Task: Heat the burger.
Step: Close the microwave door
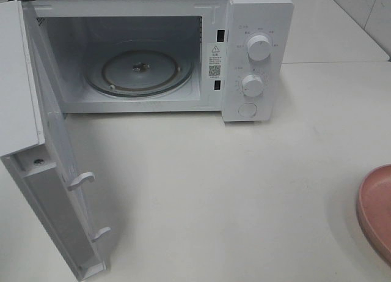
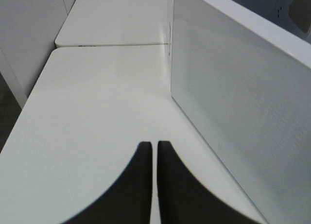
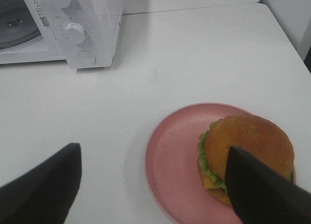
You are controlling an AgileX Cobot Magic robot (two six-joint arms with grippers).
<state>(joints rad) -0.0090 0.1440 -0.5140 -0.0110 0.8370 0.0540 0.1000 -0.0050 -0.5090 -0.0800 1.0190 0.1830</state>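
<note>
Your left gripper [image 2: 154, 151] had its two dark fingers pressed almost together, with only a thin sliver of light between them, and they held nothing. It hovered over the white table [image 2: 97, 112], just beside the outer face of the open microwave door [image 2: 243, 102], without touching it as far as the left wrist view showed.

Your right gripper [image 3: 155, 158] had its jaws spread wide apart and empty. One dark finger [image 3: 43, 185] sat over bare table; the other finger [image 3: 262, 190] overlapped the burger's near edge in the right wrist view, though you could not tell whether it touched the bun or hung above it.

The burger [image 3: 248, 146] sat upright on the pink plate [image 3: 170, 151], off to one side of it rather than centred, with bare plate showing beside it. Its domed brown bun faced upward, so its layers stacked vertically, bottom bun to top. Green lettuce and a bit of yellow cheese showed at the edge beneath the bun.

In the high view, only a curved slice of the plate [image 1: 376, 208] appeared at the right edge of the table, well apart from the microwave [image 1: 256, 55]. The microwave's door [image 1: 55, 190] stood swung open to the left, and the glass turntable [image 1: 140, 68] inside was bare.
</note>
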